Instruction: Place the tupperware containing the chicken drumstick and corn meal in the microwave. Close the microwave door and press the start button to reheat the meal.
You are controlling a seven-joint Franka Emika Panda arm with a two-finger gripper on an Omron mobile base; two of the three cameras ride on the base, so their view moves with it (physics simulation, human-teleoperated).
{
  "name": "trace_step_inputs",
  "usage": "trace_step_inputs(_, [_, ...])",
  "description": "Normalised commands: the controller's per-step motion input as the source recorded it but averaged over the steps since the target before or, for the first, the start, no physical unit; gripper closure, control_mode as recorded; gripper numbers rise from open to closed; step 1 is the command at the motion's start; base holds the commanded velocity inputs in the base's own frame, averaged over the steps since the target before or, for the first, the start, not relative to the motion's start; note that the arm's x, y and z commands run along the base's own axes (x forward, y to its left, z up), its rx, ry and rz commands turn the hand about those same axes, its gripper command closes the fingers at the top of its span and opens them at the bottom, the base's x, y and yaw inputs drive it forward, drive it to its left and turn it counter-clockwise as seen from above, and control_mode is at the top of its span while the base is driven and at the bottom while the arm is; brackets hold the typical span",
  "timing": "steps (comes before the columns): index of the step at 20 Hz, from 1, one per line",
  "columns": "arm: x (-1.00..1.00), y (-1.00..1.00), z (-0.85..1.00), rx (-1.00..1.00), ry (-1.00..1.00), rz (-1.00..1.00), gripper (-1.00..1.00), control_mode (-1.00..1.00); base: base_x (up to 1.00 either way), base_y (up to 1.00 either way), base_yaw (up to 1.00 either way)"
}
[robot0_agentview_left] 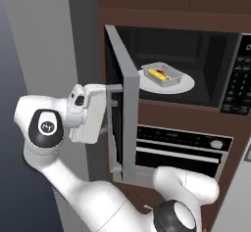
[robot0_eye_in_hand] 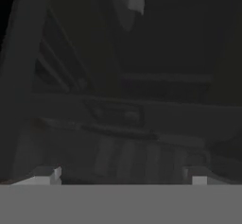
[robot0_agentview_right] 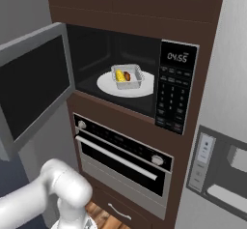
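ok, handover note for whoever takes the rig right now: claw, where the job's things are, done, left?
Claw: open, empty, at the outer face of the microwave door.
Tupperware: inside the microwave, sitting on the round white plate, with the corn and chicken drumstick in it.
Done: the meal is in the cavity.
Left: the door stands wide open, so swing it shut, then press start on the keypad at the right. Which key is start is too small to read here.
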Motion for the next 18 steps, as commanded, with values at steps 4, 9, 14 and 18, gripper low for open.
trace_step_inputs(4, [0.05,-1.0,-0.17,0.33,-0.17,0.04,-1.0,-1.0,0.0,0.0,0.0])
trace_step_inputs(9, [0.36,-1.0,-0.12,0.31,-0.18,0.25,-1.0,-1.0,0.0,0.0,0.0])
trace_step_inputs(14, [0.61,-1.0,-0.21,0.25,-0.18,0.38,-1.0,-1.0,0.0,0.0,0.0])
trace_step_inputs(18, [0.86,-0.85,-0.24,0.15,-0.15,0.34,-1.0,-1.0,0.0,0.0,0.0])
